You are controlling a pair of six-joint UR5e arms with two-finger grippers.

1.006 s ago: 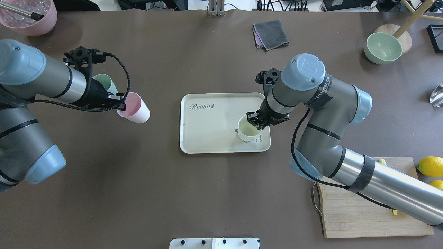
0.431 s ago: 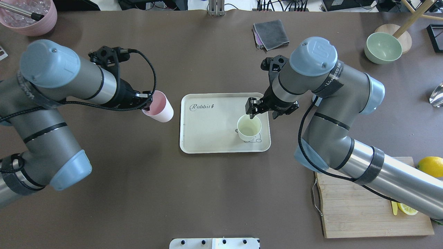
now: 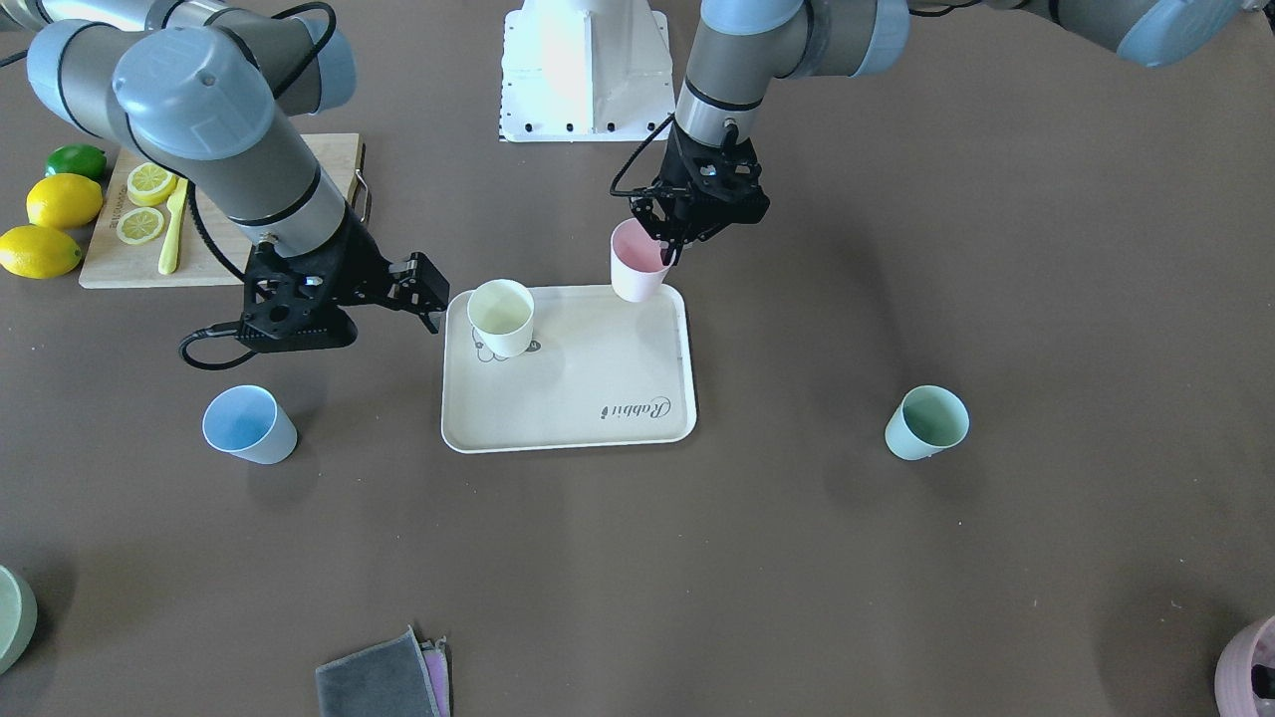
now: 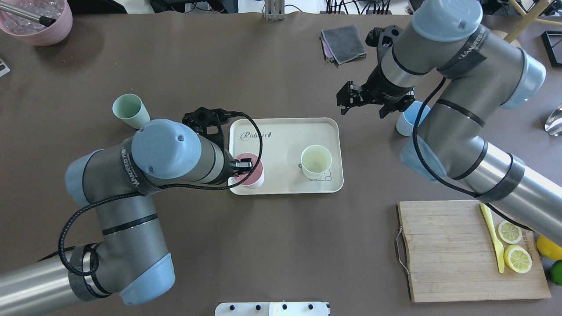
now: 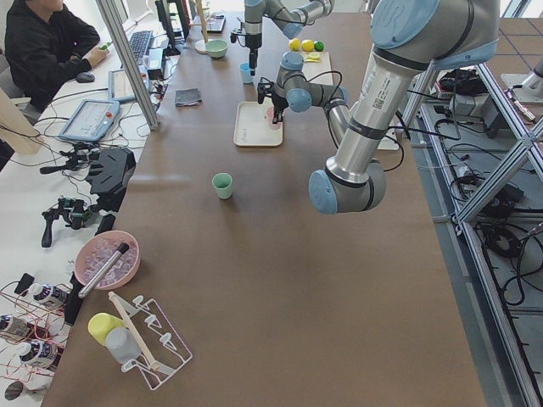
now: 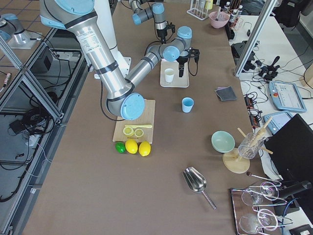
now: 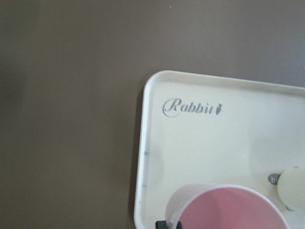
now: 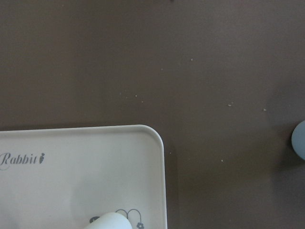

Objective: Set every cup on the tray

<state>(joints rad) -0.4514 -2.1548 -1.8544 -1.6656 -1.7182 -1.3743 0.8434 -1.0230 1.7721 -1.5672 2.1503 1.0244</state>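
Observation:
The cream tray (image 4: pixel 281 140) lies mid-table. The pale yellow cup (image 4: pixel 315 162) stands on its right part, free. My left gripper (image 4: pixel 243 166) is shut on the rim of the pink cup (image 4: pixel 250 175) and holds it upright over the tray's near-left corner; I cannot tell whether it touches. The front view shows this gripper (image 3: pixel 669 247) and the pink cup (image 3: pixel 636 261). My right gripper (image 4: pixel 347 100) is open and empty beyond the tray's far right corner. The light blue cup (image 4: pixel 406 123) stands right of the tray, partly behind my right arm. The mint green cup (image 4: pixel 128 110) stands left of the tray.
A wooden cutting board (image 4: pixel 443 250) with lemon slices and a yellow knife lies at the near right. A grey cloth (image 4: pixel 344 43) lies at the far middle. A mauve pot (image 4: pixel 37 19) stands at the far left corner. Whole lemons (image 3: pixel 55 214) lie beside the board.
My left gripper carried the pink cup rightward from over the table to the tray's near-left corner. My right gripper let go of the yellow cup and drew away toward the far right.

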